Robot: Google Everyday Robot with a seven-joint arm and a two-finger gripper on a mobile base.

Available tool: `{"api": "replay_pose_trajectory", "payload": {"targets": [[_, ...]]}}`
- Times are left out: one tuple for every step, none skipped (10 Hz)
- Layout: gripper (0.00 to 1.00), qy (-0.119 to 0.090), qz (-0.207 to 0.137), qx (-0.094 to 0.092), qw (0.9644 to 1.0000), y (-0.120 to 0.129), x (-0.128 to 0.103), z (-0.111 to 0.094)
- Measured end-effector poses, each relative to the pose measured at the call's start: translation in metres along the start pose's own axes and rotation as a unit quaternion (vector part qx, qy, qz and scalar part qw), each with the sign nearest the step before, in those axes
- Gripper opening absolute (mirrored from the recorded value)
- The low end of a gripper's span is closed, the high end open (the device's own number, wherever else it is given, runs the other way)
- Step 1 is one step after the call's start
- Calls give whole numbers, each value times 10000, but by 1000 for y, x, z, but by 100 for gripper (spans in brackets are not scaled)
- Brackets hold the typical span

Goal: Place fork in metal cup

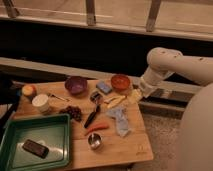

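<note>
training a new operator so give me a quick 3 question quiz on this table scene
1. True or false: the fork is already in the metal cup.
2. Which lies closest to the metal cup? A) carrot B) purple bowl C) white cup
3. Which bowl is the gripper nearest?

Key:
1. False: the fork lies on the board between the white cup and the purple bowl.
2. A
3. The orange bowl; the gripper is just to its right.
</note>
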Motion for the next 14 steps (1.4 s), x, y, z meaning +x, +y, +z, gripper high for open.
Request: {"api": "replay_pose_trajectory", "payload": {"targets": [[66,0,0,0,10000,0,0,0],[66,0,0,0,10000,0,0,0],[66,0,0,-1,10000,0,0,0],[66,0,0,-1,10000,0,0,0],[66,0,0,-1,10000,0,0,0],[66,1,0,-1,10000,0,0,0],[66,4,-31,20,10000,0,0,0],[66,-27,-116,69,9999,2,0,-1],[66,-89,-337,127,9993,5,-4,-4],[66,-168,-766,163,9968,15,-16,-6],[66,-243,-1079,174,9937,25,-31,-8],[66,-304,-1310,173,9908,36,-44,-9],[66,-387,-1635,165,9856,54,-67,-9],[66,-428,-1812,153,9824,64,-80,-9]]}}
